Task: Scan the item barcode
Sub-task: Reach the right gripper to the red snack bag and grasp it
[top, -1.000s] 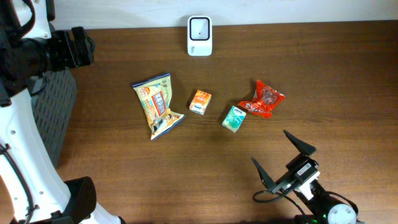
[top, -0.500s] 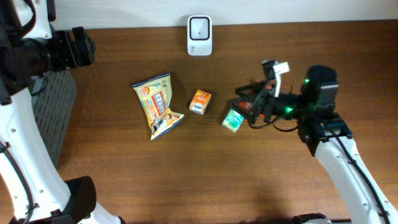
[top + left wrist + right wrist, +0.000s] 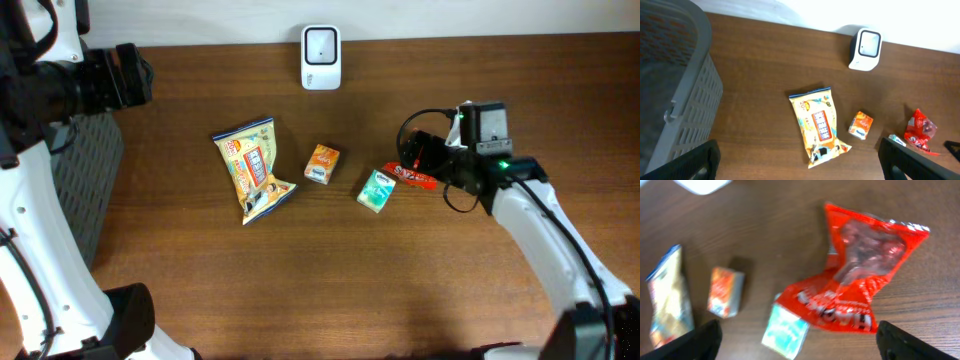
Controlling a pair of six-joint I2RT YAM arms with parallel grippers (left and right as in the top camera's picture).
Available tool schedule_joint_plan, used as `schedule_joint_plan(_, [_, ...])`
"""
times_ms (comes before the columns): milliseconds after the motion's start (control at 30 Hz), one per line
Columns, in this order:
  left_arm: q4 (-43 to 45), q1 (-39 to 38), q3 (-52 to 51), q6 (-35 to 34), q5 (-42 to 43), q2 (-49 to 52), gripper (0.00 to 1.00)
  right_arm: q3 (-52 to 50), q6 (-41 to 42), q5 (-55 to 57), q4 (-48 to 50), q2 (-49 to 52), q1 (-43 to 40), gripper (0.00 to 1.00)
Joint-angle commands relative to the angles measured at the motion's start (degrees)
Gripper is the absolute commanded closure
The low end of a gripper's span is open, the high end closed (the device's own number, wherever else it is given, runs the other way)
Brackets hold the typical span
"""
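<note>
- Overhead: my right gripper (image 3: 425,157) hangs over the red crinkled foil packet (image 3: 408,177), which lies on the brown wooden worktop (image 3: 300,280). Most of the packet is hidden beneath it, so I cannot tell whether we touch.
- Just left of the packet lie a small teal carton (image 3: 377,190), a small orange carton (image 3: 322,163) and a yellow printed snack bag (image 3: 255,170). The white boxy scanner (image 3: 321,57) stands at the far edge.
- Left wrist: my left gripper (image 3: 799,150) is spread wide and grasps nothing. Its dark fingers (image 3: 695,162) frame the snack bag, with a grey slatted plastic basket (image 3: 680,90) at the left.
- Right wrist: my jaws stand released, one dark finger in each lower corner. The red packet lies flat between them, its lower edge touching the teal carton.
</note>
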Motion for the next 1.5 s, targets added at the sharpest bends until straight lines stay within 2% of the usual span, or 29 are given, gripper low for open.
schedule_joint_plan(0, [0.07, 0.35, 0.22, 0.7, 0.42, -0.24, 0.01, 1.03, 4.79, 3.34, 0.7, 3.54, -1.84, 0.11])
schedule_joint_plan(33, [0.04, 0.35, 0.22, 0.7, 0.42, -0.24, 0.01, 1.03, 4.76, 3.37, 0.59, 4.02, -3.06, 0.14])
schedule_joint_plan(67, [0.04, 0.35, 0.22, 0.7, 0.42, -0.24, 0.01, 1.03, 4.87, 3.58, 0.74, 4.57, -4.5, 0.24])
schedule_joint_plan(133, [0.07, 0.35, 0.22, 0.7, 0.42, -0.24, 0.01, 1.01, 11.17, 5.29, 1.7, 6.69, -4.81, 0.4])
schedule_joint_plan(167, [0.07, 0.35, 0.22, 0.7, 0.42, -0.24, 0.01, 1.01, 11.15, 3.39, 3.5, 8.48, -4.44, 0.43])
schedule_joint_plan(200, [0.04, 0.35, 0.22, 0.7, 0.42, -0.24, 0.01, 1.01, 11.13, 2.01, 4.87, 10.34, -4.13, 0.5])
schedule_joint_plan(367, [0.04, 0.35, 0.22, 0.7, 0.42, -0.24, 0.01, 0.96, 10.51, 2.38, 5.77, 15.34, -4.04, 0.71])
schedule_joint_plan(500, [0.04, 0.35, 0.22, 0.7, 0.42, -0.24, 0.01, 0.96, 8.94, 5.11, 3.56, 17.81, -4.04, 0.75])
schedule_joint_plan(533, [0.04, 0.35, 0.22, 0.7, 0.42, -0.24, 0.01, 0.96, 7.93, 5.66, 2.54, 17.81, -4.04, 0.71])
schedule_joint_plan(600, [0.04, 0.35, 0.22, 0.7, 0.42, -0.24, 0.01, 1.81, 6.45, 2.58, 0.04, 16.59, -4.24, 0.7])
schedule_joint_plan(700, [0.04, 0.35, 0.22, 0.7, 0.42, -0.24, 0.01, 12.07, -0.07, -2.86, -11.17, 10.38, -4.2, 0.58])
schedule_joint_plan(800, [0.04, 0.35, 0.22, 0.7, 0.42, -0.24, 0.01, 10.01, 1.75, -2.23, -12.33, 13.77, -2.03, 0.77])
schedule_joint_plan(833, [0.04, 0.35, 0.22, 0.7, 0.42, -0.24, 0.01, 8.9, 3.26, -1.66, -12.48, 15.93, -1.53, 0.78])
schedule_joint_plan(900, [0.04, 0.35, 0.22, 0.7, 0.42, -0.24, 0.01, 8.57, 3.23, -1.66, -12.26, 19.96, -1.46, 0.85])
schedule_joint_plan(1000, [0.04, 0.35, 0.22, 0.7, 0.42, -0.24, 0.01, 8.57, 3.41, -1.66, -11.13, 23.3, -1.4, 0.86])
schedule_joint_plan(1033, [0.07, 0.35, 0.22, 0.7, 0.42, -0.24, 0.01, 8.61, 3.17, -1.75, -8.66, 23.3, -1.4, 0.78])
schedule_joint_plan(1100, [0.04, 0.35, 0.22, 0.7, 0.42, -0.24, 0.01, 8.85, -1.84, -1.95, -1.07, 23.3, -1.42, 0.46])
schedule_joint_plan(1133, [0.07, 0.35, 0.22, 0.7, 0.42, -0.24, 0.01, 10.73, -4.9, -3.13, -1.46, 23.26, -1.53, 0.42])
schedule_joint_plan(1233, [0.07, 0.35, 0.22, 0.7, 0.42, -0.24, 0.01, 27.69, -7.8, -1.03, -20.61, 23.15, -1.55, 0.42])
schedule_joint_plan(1267, [0.04, 0.35, 0.22, 0.7, 0.42, -0.24, 0.01, 31.08, -7.8, -1.05, -24.52, 23.15, -1.42, 0.46])
schedule_joint_plan(1333, [0.04, 0.35, 0.22, 0.7, 0.42, -0.24, 0.01, 31.08, -7.76, -1.05, -27.98, 23.39, 0.04, 0.69])
schedule_joint_plan(1400, [0.04, 0.35, 0.22, 0.7, 0.42, -0.24, 0.01, 25.46, -5.31, 0.61, -25.97, 23.41, 2.12, 0.87])
schedule_joint_plan(1467, [0.04, 0.35, 0.22, 0.7, 0.39, -0.24, 0.01, 20.44, 0.04, 2.91, -22.36, 23.41, 2.78, 0.91])
